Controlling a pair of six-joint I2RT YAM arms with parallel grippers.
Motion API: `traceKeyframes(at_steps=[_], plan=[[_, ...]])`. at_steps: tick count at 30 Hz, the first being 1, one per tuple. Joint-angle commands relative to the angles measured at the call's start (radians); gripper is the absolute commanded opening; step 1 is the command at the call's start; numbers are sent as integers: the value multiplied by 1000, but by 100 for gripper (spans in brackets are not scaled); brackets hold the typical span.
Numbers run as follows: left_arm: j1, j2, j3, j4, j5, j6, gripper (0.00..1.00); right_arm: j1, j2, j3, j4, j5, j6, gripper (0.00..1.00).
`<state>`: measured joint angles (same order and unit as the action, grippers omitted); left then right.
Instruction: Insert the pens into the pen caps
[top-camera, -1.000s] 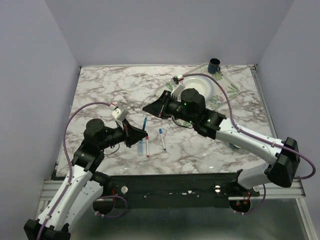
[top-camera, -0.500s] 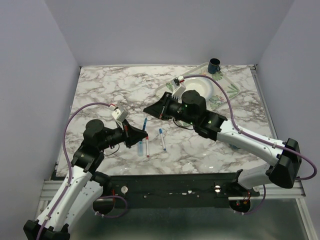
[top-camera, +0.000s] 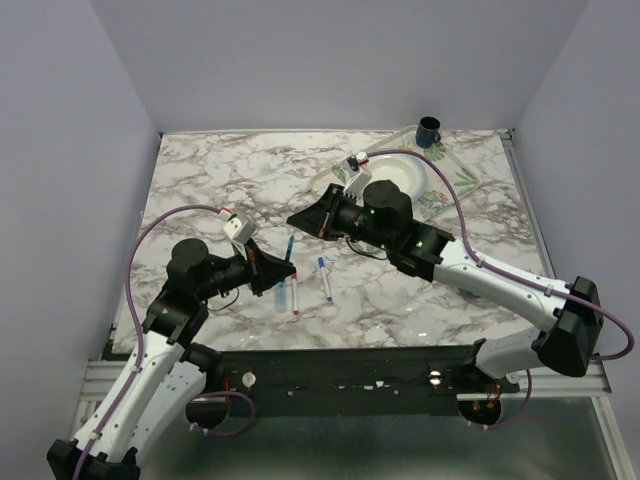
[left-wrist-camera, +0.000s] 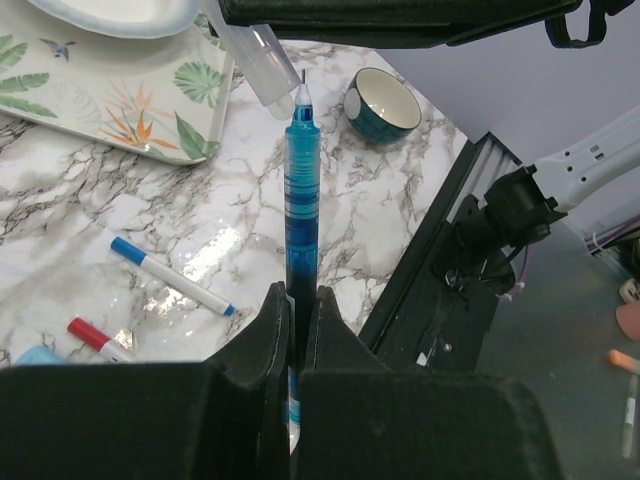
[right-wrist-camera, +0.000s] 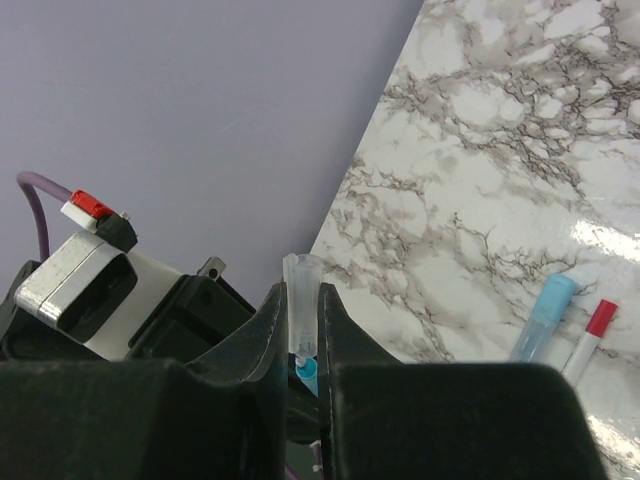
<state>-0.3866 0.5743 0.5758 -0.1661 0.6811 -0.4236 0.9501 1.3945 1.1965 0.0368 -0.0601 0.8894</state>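
Note:
My left gripper (top-camera: 272, 272) (left-wrist-camera: 298, 292) is shut on a blue see-through pen (left-wrist-camera: 300, 190), which points up and away towards the right gripper; it also shows in the top view (top-camera: 288, 247). My right gripper (top-camera: 299, 219) (right-wrist-camera: 298, 290) is shut on a clear pen cap (right-wrist-camera: 303, 295), also seen in the left wrist view (left-wrist-camera: 262, 60). The pen's tip (right-wrist-camera: 307, 372) sits right at the cap's end, slightly off to one side. Three more pens lie on the table: a light blue one (top-camera: 280, 294), a red-ended one (top-camera: 294, 296) and a blue-ended one (top-camera: 325, 280).
A patterned tray (top-camera: 450, 185) with a white plate (top-camera: 400, 170) stands at the back right. A dark blue mug (top-camera: 429, 129) stands at the far edge. The two arms meet above the loose pens.
My right gripper with the cap has shifted slightly towards the pen tip. The left arm and the pens on the table have not moved.

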Motion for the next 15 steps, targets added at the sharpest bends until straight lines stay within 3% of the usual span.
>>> traceKeyframes(at_steps=[1,15], plan=[[0,4,-1,7,-8,-1,0,10,-23,23,3,28,-21,8],[-1,2,-1,7,-11,-3,0,10,-35,11,9,17,-33,7]])
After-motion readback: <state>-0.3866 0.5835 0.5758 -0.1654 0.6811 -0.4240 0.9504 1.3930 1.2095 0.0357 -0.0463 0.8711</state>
